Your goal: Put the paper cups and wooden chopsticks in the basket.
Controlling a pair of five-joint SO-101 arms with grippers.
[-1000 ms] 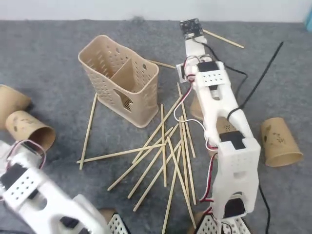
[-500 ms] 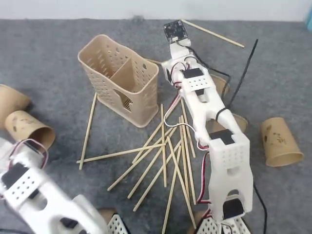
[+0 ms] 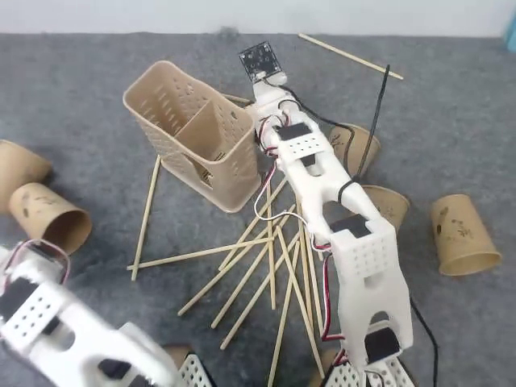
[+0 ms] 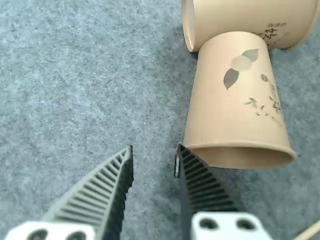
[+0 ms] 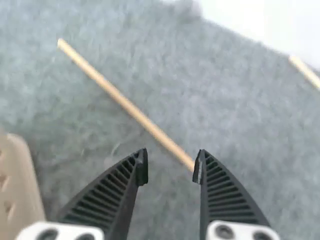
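Grey carpet covered the tabletop, and the tan slotted basket [image 3: 193, 133] stood left of centre, toward the far edge. Wooden chopsticks [image 3: 270, 258] lay in a loose fan from the middle toward the near edge. Paper cups rested on their sides: two at the left edge [image 3: 44, 214], one near the right edge [image 3: 459, 234], and two partly under the right arm [image 3: 322, 185]. The right gripper [image 5: 170, 167] was beside the basket's far side with its jaws moderately apart and gripping nothing (a single chopstick [image 5: 125, 105] ended just by one tip). The left gripper [image 4: 153, 160], near the left edge, was parted narrowly and empty, just beside a cup's [image 4: 235, 100] rim.
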